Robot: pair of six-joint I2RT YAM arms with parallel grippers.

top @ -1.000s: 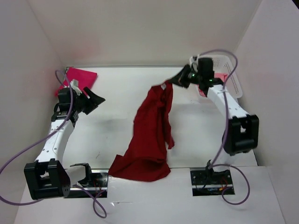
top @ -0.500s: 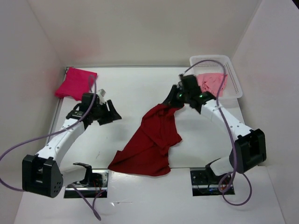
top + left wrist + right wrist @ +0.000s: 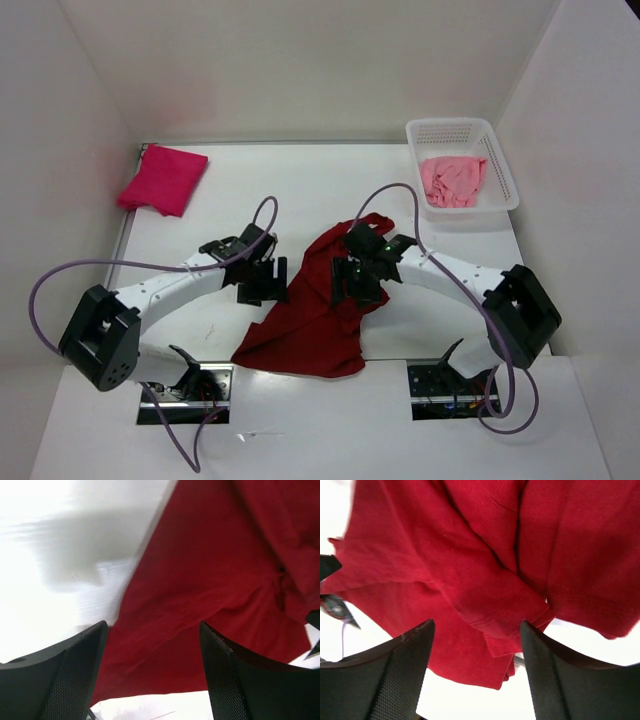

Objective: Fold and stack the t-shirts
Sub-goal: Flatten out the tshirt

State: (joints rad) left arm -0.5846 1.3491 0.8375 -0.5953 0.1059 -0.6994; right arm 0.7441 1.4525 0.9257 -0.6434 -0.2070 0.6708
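Shirt (image 3: 310,330), dark red, lies loose below both open jaws.

The white table (image 3: 300,185) bears a crumpled dark red shirt (image 3: 310,330), a magenta shirt (image 3: 163,178) and a basket (image 3: 450,127).
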